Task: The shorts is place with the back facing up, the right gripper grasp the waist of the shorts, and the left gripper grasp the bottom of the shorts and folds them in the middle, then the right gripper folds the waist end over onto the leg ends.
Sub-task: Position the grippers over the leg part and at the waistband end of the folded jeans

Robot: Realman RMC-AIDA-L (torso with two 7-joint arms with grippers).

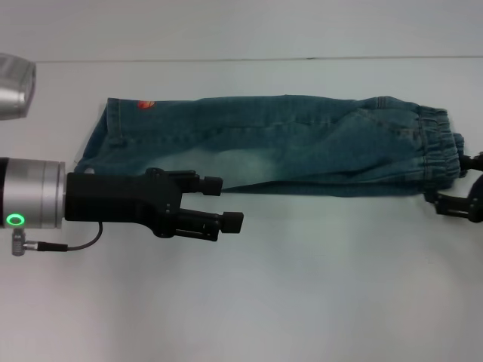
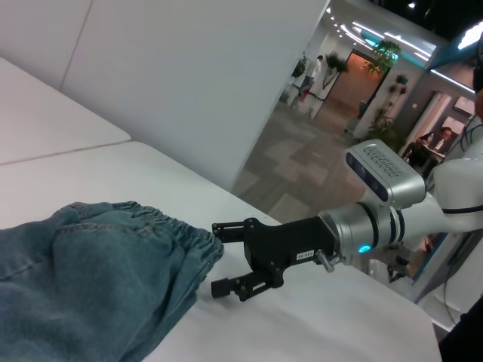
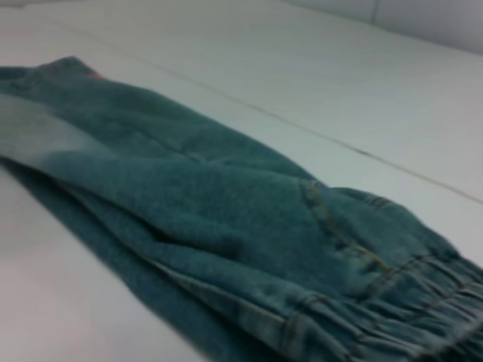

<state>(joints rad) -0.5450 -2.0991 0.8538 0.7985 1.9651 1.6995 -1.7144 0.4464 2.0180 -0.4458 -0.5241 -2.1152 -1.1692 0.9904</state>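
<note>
While nothing sits between its parted fingers, the left gripper (image 1: 223, 204) hovers just nearer than the shorts (image 1: 279, 143), at their left half. Folded lengthwise, the shorts lie across the white table (image 1: 302, 302), leg ends (image 1: 106, 139) left, waist (image 1: 438, 147) right. At the waist, the right gripper (image 2: 219, 256) is open, holding nothing.

Two silver-wristed arms with black grippers

The left gripper (image 1: 219, 204) shows a green ring light and thin black cable; the right gripper (image 2: 226, 256) a cyan light.
</note>
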